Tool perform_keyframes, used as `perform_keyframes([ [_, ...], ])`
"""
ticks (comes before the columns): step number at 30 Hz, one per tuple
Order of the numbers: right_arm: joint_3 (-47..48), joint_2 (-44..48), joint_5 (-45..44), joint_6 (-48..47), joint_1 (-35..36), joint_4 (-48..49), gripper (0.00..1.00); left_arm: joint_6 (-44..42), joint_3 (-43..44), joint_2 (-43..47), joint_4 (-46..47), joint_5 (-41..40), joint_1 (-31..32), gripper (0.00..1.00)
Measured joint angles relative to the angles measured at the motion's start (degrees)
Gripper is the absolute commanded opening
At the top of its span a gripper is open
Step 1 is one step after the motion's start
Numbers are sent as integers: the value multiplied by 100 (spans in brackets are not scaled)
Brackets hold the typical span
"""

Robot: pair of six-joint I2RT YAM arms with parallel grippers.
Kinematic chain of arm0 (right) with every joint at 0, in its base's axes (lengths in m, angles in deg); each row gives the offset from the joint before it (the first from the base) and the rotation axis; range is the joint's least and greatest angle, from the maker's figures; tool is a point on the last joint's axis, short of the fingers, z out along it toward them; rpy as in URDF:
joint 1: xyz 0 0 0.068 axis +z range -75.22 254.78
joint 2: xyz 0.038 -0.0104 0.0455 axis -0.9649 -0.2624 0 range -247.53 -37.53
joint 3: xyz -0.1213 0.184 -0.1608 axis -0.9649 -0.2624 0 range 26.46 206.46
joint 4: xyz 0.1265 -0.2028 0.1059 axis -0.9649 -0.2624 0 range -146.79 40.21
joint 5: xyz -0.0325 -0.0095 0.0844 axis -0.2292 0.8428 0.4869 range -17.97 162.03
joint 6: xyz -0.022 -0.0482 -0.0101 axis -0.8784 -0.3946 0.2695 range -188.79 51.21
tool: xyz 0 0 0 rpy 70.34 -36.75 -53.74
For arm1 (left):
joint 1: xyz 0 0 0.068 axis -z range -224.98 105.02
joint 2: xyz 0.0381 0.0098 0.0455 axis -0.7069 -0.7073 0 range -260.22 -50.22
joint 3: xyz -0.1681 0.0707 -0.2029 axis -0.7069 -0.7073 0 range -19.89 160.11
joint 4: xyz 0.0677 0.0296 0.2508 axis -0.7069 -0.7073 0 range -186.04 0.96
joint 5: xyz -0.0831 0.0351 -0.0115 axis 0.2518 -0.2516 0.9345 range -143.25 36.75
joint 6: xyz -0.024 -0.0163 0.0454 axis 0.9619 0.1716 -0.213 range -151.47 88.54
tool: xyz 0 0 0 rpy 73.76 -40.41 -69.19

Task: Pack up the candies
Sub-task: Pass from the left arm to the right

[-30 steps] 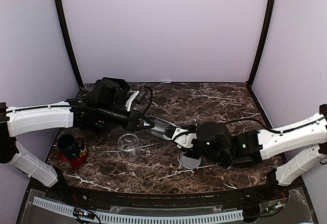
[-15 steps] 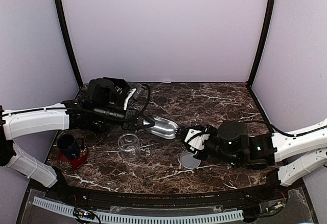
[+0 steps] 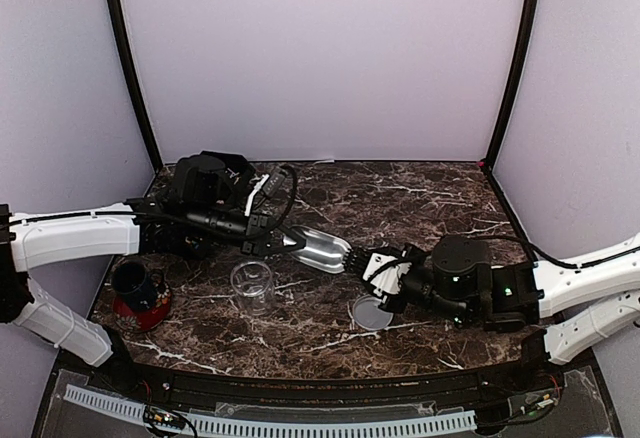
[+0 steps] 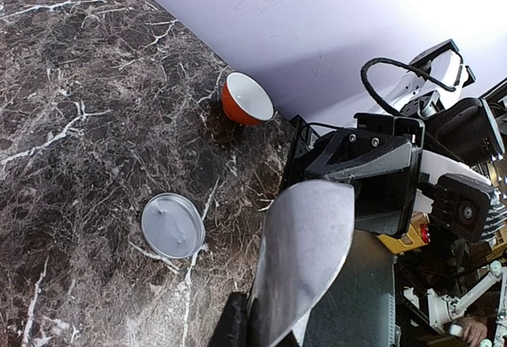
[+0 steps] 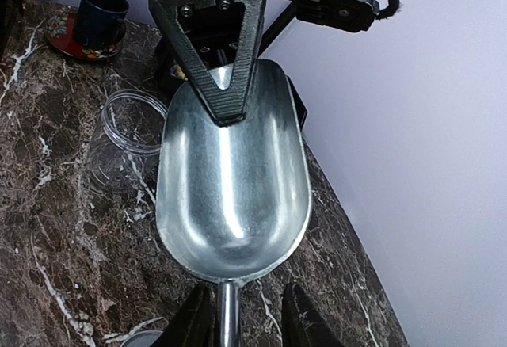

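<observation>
From above, the left fingers (image 3: 277, 242) clamp the bowl end of a metal scoop (image 3: 322, 250) beside the glass jar (image 3: 252, 286). At the left wrist, a round lid (image 4: 173, 225) lies on the tabletop (image 4: 79, 85). At the right wrist, the right fingers (image 5: 196, 319) straddle the scoop's handle, not yet closed. Where the candies are cannot be told.

Pale lilac walls (image 3: 320, 58) and black posts (image 3: 130, 68) surround a dark marbled table (image 3: 430, 193).

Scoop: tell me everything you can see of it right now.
The scoop is bare shiny metal: a rounded trough with a thin rod handle, and nothing inside it. It is held about level between the two arms. The left hand is shut on its open front lip. The right hand straddles the handle, with its fingers not yet closed on it.
</observation>
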Motion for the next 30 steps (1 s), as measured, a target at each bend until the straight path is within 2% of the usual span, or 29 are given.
perform_keyframes([
  [3, -2, -2, 13, -37, 24, 7, 23, 26, -20, -15, 26, 0, 0, 0],
  [10, -2, -13, 33, -118, 70, 9, 0, 101, -48, -44, 133, -2, 0, 0],
  [16, 0, -72, 2, -175, 83, 13, 0, 133, -79, -57, 125, -7, -9, 2],
  [24, -2, -70, -238, -48, 103, 79, 0, -17, -66, -24, 17, -162, -11, 45],
  [30, -4, -70, -632, 238, 63, 107, 0, -173, 37, 247, -463, -466, -315, 76],
])
